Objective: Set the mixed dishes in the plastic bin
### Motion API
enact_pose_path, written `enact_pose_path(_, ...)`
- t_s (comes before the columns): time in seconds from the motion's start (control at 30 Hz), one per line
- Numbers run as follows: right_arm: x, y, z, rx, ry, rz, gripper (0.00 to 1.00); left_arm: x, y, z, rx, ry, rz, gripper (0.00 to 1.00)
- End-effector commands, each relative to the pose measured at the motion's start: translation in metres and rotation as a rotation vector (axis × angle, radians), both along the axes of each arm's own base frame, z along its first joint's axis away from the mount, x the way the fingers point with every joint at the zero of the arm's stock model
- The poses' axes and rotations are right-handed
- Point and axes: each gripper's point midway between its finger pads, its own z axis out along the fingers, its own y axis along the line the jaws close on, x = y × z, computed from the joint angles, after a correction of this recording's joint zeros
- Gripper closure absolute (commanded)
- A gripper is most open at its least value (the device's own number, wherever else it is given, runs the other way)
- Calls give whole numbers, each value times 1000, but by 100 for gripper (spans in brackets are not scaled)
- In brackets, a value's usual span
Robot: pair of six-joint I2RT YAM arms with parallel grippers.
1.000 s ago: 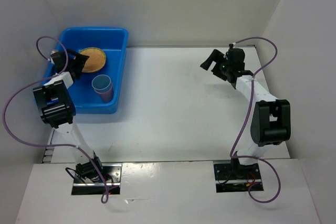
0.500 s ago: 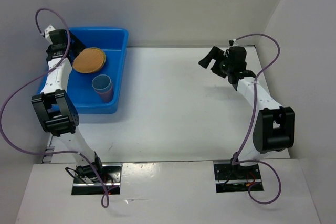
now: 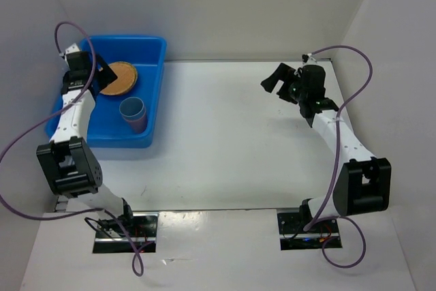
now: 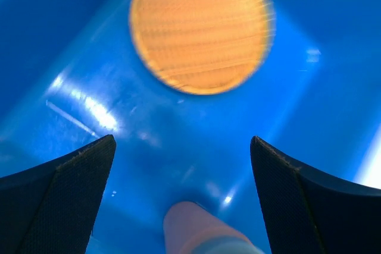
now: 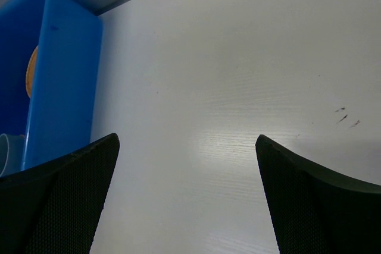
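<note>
Currently hovering with left gripper (image 3: 95, 78) spread and empty over the plastic bin (image 3: 155, 93), far left, above bamboo disc (image 3: 117, 78) and blue cup (image 3: 131, 108); right gripper (image 3: 276, 81) likewise wide, empty. Could clip the cup on withdrawing, tipping it.

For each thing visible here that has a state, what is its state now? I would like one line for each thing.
plastic bin: on the table, holding a disc and a cup.
bamboo disc: lying flat on the bin floor.
blue cup: standing upright in the bin, mouth up.
left gripper: open, empty, above the bin.
right gripper: open, empty, above the table, away from the bin.
</note>
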Motion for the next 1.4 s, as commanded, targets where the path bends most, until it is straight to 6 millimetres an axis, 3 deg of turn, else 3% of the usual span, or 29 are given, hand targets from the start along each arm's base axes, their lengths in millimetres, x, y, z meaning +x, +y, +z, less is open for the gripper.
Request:
enact_pose_path(0.0, 1, -8, 32, -36, -115, -46, 0, -5, -25, 110, 115, -234, -110, 0)
enact_pose_path(0.1, 1, -10, 46, -42, -160, -74, 0, -23, -47, 139, 132, -262, -182, 0)
enact_pose_path(0.13, -1, -10, 53, -46, -178, -87, 0, -34, -52, 157, 150, -297, -199, 0)
enact_pose_path(0.2, -2, -22, 57, -75, -197, -145, 0, -47, -65, 161, 150, -317, -251, 0)
enact_pose_path(0.23, -1, -25, 57, -91, -200, -161, 0, -61, -70, 175, 178, -350, -275, 0)
enact_pose_path(0.4, -14, -38, 80, -98, -254, -224, 0, -99, -108, 183, 159, -403, -426, 0)
enact_pose_path(0.5, -24, -43, 86, -95, -285, -244, 0, -115, -122, 168, 147, -349, -515, 0)
enact_pose_path(0.53, -32, -44, 98, -73, -319, -251, 0, -120, -122, 164, 149, -335, -519, 0)
enact_pose_path(0.57, -37, -44, 91, -55, -311, -255, 0, -124, -123, 162, 158, -324, -525, 0)
enact_pose_path(0.63, -47, -44, 101, -29, -354, -261, 0, -137, -123, 154, 165, -305, -522, 0)
enact_pose_path(0.7, -53, -45, 91, -19, -338, -264, 0, -151, -123, 159, 195, -338, -516, 0)
enact_pose_path(0.77, -60, -49, 87, -23, -342, -283, 0, -160, -125, 146, 200, -327, -521, 0)
enact_pose_path(0.83, -67, -52, 73, -26, -309, -293, 0, -174, -127, 155, 227, -383, -517, 0)
enact_pose_path(0.87, -72, -54, 75, -24, -321, -303, 0, -177, -130, 147, 214, -384, -522, 0)
enact_pose_path(0.9, -75, -58, 73, -9, -318, -330, 0, -183, -131, 153, 217, -418, -516, 0)
enact_pose_path(0.93, -79, -58, 62, -14, -303, -330, 0, -185, -132, 151, 217, -419, -516, 0)
enact_pose_path(1.2, -114, -62, 90, 49, -424, -339, 0, -189, -138, 143, 209, -414, -535, 0)
enact_pose_path(1.37, -123, -67, 90, 48, -435, -360, 0, -190, -140, 148, 202, -427, -540, 0)
